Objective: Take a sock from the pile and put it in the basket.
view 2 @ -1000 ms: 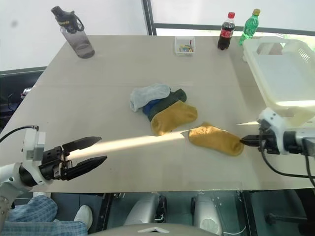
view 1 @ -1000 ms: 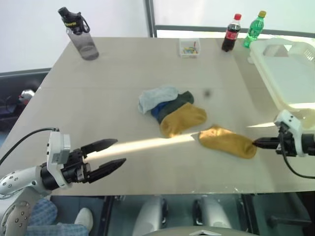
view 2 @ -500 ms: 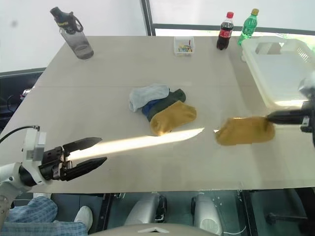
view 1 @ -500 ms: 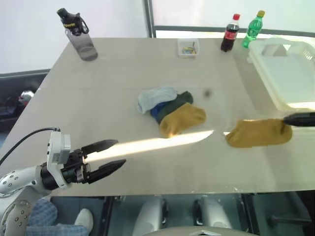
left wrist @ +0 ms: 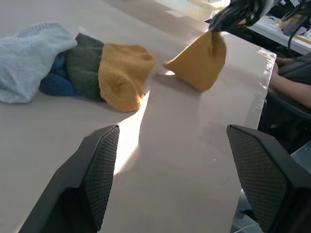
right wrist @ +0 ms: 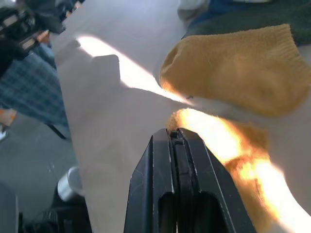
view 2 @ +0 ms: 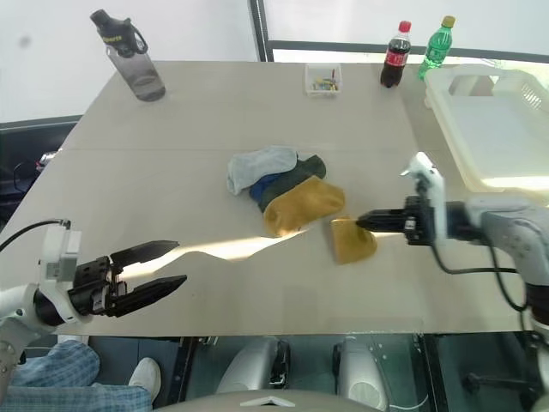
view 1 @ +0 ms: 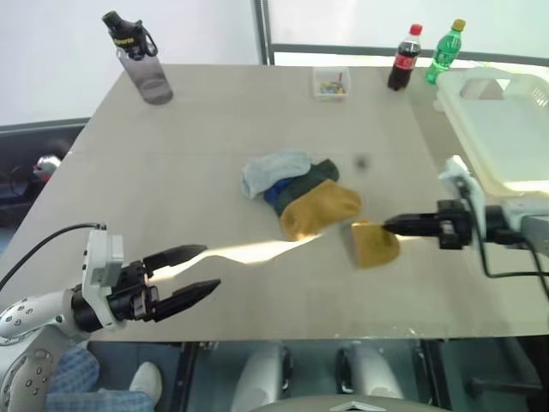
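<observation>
The pile of light blue, dark green, blue and mustard socks lies mid-table. Just right of it a mustard sock hangs from my right gripper, which is shut on its upper edge and points left; the sock's lower end is at or just above the tabletop. The right wrist view shows the shut fingers over that sock. The cream basket stands at the far right, behind the right arm. My left gripper hovers open and empty near the front left edge, well away from the pile.
At the back stand a grey water bottle, a small clear box, a cola bottle and a green bottle. A bright strip of sunlight crosses the table's front half. A person's arm rests beyond the table edge.
My right gripper lifted the mustard sock off the table, drew it right, then swung left with it to beside the pile. The left gripper kept still.
</observation>
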Controlling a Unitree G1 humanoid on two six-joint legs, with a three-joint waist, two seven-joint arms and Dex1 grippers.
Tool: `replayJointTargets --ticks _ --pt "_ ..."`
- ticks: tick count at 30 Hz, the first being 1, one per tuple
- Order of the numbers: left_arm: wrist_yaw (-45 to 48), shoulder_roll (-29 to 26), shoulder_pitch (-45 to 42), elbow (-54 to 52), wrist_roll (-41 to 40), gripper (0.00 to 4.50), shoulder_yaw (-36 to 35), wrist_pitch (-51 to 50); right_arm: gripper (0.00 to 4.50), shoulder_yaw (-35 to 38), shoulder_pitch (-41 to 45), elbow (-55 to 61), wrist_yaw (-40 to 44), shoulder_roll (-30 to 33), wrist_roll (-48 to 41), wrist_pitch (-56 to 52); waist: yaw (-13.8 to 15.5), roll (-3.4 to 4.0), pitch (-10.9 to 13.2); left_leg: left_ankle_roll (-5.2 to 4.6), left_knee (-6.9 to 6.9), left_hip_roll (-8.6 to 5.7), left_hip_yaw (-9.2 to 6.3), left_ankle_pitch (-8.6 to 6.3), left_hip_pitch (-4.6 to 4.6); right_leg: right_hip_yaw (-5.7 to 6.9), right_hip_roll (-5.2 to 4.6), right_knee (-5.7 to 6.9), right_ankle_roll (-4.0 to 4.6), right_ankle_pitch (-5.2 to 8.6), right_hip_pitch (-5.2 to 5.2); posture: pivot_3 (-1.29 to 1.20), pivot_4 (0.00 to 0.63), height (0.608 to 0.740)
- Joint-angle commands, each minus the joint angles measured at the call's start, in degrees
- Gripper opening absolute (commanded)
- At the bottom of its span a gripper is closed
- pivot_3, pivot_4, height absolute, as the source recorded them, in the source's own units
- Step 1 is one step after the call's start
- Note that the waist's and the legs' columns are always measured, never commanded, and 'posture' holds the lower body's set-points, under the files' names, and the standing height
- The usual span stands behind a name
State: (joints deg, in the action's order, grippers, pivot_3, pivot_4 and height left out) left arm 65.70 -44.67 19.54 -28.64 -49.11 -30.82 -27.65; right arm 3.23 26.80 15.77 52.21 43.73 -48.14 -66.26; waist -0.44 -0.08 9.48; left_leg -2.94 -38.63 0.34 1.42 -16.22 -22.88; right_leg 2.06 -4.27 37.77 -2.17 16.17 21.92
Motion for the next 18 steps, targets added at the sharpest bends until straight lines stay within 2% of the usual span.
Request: replayJointTargets --ticks 1,6,10,12,13,18 --pt "0.0 0.0 0.5 -1.7 -1.2 3.76 -1.1 0.4 0.06 0.9 1.5 2.0 -7.1 -6.7 -3.3 -3.7 -0.1 0.00 0.0 0.00 0.00 0.00 -0.01 0.00 0.00 0.00 0.00 0.00 0.00 0.00 0.00 0.00 0.150 0.740" --pt "-0.1 0.0 0.5 -1.7 -1.2 3.76 -0.7 0.6 0.06 -2.0 -0.8 4.7 -14.0 -15.6 -3.3 -4.1 -0.2 -0.04 0.0 0.00 0.01 -0.01 0.00 0.00 -0.03 0.00 0.00 0.01 0.00 0.00 0.05 0.00 0.150 0.740" --pt "-0.2 0.2 0.4 -1.6 -1.0 3.76 -0.4 0.9 1.27 -2.8 -1.7 5.6 -15.1 -17.6 -2.1 -1.5 -0.2 -0.02 0.0 0.00 0.01 -0.03 0.01 0.00 -0.03 -0.02 0.01 0.08 0.00 0.00 0.09 0.00 0.150 0.740" --pt "-0.1 0.2 0.4 -1.5 -0.9 3.76 -0.4 1.1 2.33 0.1 -1.4 5.3 -17.0 -19.3 -5.1 -3.0 -0.2 -0.03 0.0 0.00 0.00 -0.03 0.01 0.00 -0.03 -0.02 0.01 0.09 0.00 0.00 0.09 0.00 0.150 0.740" --pt "-0.1 0.2 0.4 -1.4 -0.8 3.76 -0.3 1.2 2.48 1.0 -1.2 5.0 -17.1 -19.5 -5.9 -3.3 -0.3 -0.03 0.0 0.00 0.00 -0.03 0.01 0.00 -0.02 -0.02 0.01 0.10 0.00 0.00 0.09 0.00 0.150 0.740" --pt "0.0 0.2 0.2 -1.1 -0.6 3.76 -0.1 1.5 2.48 5.2 -0.3 2.9 -16.0 -16.8 -7.8 -2.7 -0.3 -0.02 0.0 0.00 0.01 -0.03 0.01 0.00 -0.01 -0.02 0.02 0.10 0.00 0.00 0.10 0.00 0.150 0.740"
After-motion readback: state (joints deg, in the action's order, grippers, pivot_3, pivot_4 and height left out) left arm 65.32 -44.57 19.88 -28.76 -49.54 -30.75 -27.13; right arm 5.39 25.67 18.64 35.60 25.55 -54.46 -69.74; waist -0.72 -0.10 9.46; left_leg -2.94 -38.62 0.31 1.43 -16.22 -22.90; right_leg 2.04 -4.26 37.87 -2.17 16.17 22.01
